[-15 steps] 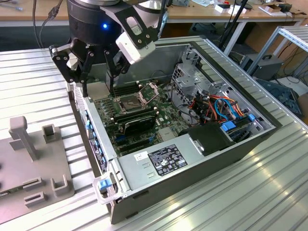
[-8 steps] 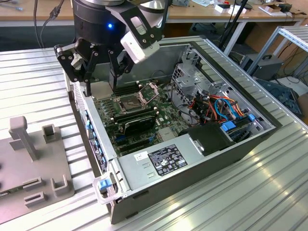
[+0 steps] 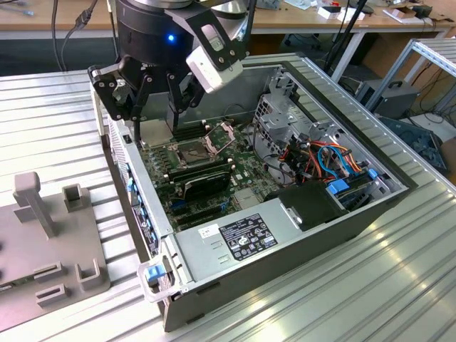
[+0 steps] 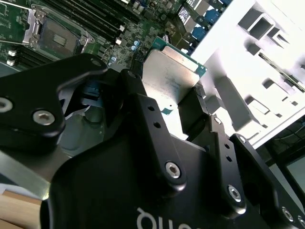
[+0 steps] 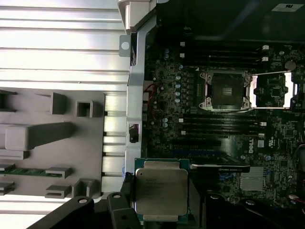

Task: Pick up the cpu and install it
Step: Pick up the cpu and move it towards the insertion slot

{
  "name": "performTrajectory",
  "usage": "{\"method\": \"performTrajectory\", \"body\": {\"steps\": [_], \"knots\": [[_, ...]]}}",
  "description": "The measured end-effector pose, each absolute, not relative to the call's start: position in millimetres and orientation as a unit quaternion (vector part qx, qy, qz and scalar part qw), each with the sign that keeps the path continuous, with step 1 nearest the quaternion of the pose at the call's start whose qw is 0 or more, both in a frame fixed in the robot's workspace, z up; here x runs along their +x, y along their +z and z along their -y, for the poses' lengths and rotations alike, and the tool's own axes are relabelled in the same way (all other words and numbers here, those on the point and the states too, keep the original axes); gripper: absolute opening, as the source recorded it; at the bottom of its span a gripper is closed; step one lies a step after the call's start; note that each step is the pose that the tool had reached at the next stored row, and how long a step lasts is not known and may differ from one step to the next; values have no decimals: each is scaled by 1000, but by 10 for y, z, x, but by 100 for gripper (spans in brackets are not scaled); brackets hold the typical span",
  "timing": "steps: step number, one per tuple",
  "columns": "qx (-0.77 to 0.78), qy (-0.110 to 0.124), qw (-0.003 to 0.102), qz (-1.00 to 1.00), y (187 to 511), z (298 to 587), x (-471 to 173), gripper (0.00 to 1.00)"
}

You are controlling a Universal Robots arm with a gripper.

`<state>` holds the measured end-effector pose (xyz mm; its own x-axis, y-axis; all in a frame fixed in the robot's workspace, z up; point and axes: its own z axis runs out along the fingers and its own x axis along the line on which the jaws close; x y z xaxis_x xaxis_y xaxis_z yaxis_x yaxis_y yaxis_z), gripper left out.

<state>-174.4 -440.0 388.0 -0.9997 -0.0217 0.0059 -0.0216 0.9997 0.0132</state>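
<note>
Carry stage of install: gripper [image 3: 149,107] clamps the cpu [image 5: 160,190] by its edges, hovering over the open PC case [image 3: 299,263] near its wall, well apart from the open socket [image 5: 225,90]. Seating likely calls for squaring chip w/ socket, then a level, gentle descent.

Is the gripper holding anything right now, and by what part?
Yes. The gripper holds the cpu, pinched by two opposite edges, with its metal top left uncovered.
</note>
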Motion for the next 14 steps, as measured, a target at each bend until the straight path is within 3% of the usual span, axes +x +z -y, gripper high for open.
{"method": "performTrajectory", "body": {"steps": [14], "knots": [[11,-7,3,1000,3880,4401,-1604,54]]}}
